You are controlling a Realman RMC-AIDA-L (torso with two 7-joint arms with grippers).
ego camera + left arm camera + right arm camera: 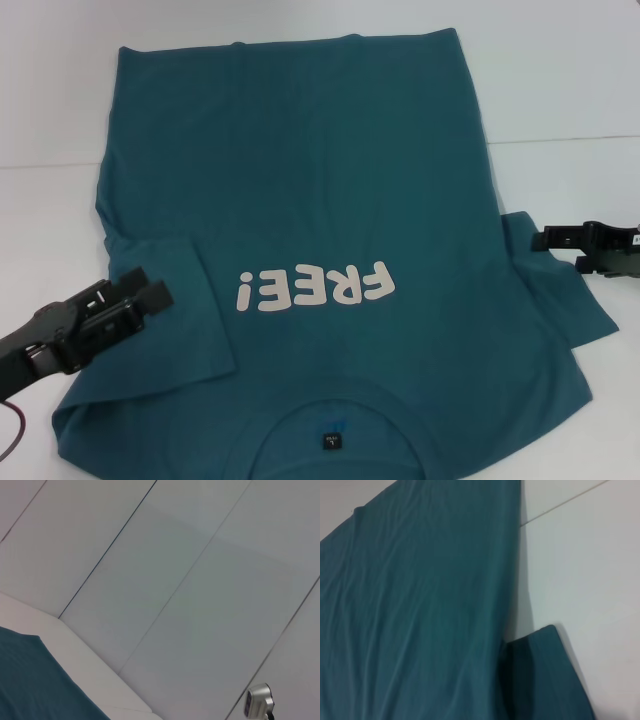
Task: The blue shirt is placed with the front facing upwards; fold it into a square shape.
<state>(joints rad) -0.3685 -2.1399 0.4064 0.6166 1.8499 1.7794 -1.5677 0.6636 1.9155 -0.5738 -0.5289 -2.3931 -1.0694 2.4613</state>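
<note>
On the white table [560,90], blue shirt [330,200] lies.

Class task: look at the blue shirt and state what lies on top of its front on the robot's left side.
On the blue shirt, its own left sleeve lies folded over the front, beside the white "FREE!" lettering. The left tool hangs over that sleeve. The table under the shirt is covered.

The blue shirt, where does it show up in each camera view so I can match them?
Head view: the blue shirt fills the middle, collar nearest the robot.
Left wrist view: only a corner of it, low at the left edge.
Right wrist view: it covers most of the picture, one sleeve sticking out.
Shared landmark: the white table beside the shirt's edge.
</note>
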